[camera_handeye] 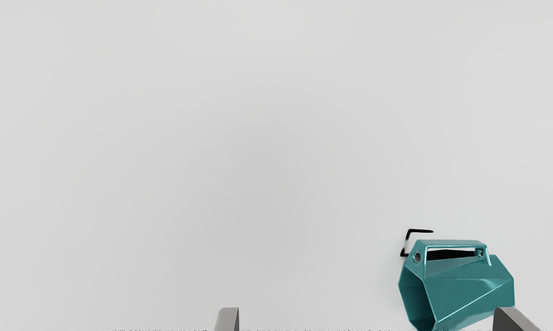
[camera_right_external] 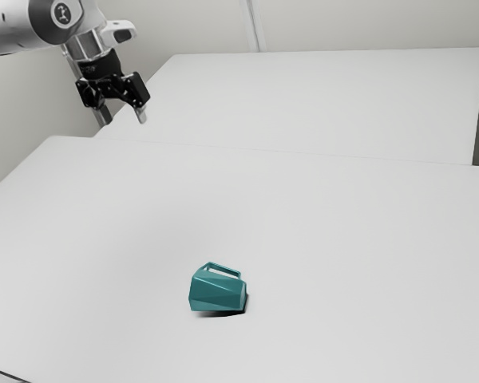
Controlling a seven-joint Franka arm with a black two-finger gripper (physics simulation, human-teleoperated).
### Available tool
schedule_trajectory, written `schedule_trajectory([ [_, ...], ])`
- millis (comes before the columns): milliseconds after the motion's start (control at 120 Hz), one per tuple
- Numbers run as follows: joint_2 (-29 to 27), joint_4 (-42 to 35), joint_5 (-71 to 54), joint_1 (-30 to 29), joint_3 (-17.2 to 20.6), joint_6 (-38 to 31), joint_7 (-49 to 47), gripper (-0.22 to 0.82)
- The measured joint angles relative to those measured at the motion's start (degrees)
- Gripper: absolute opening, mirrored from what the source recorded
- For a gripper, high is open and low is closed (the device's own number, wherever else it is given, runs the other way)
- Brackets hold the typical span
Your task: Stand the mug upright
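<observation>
Bare white desk point(camera_right_external: 327, 231) stretches around a teal mug point(camera_right_external: 217, 294) lying on its side, well apart from the open pincer point(camera_right_external: 124, 119) at the exterior view's upper left. Open air separates the two, leaving a passage across and down to the desk. The mug's body stands in the way at desk level, its handle point(camera_handeye: 451, 243) jutting outward with a narrow gap inside the loop. In the wrist view, free room lies between the fingers, while one fingertip point(camera_handeye: 511, 322) overlaps the mug's end opposite its mouth.

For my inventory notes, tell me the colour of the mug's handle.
Teal, like the rest of the mug; it shows best in the wrist view.
</observation>
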State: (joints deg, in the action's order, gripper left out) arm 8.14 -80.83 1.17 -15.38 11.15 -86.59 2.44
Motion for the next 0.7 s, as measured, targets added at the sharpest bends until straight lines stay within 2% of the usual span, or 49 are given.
schedule_trajectory([
  [150, -0.1, -0.9, 0.8, -0.1, 0.0, 0.3, 0.5, 0.60],
  [267, -0.3, -6.5, 5.9, 0.0, -2.4, 0.2, 0.8, 0.60],
  [433, -0.4, -12.9, 9.5, -0.1, -3.2, -0.6, 1.1, 0.60],
  [700, -0.5, -22.7, 21.1, -0.1, -6.7, -2.3, 1.7, 0.60],
])
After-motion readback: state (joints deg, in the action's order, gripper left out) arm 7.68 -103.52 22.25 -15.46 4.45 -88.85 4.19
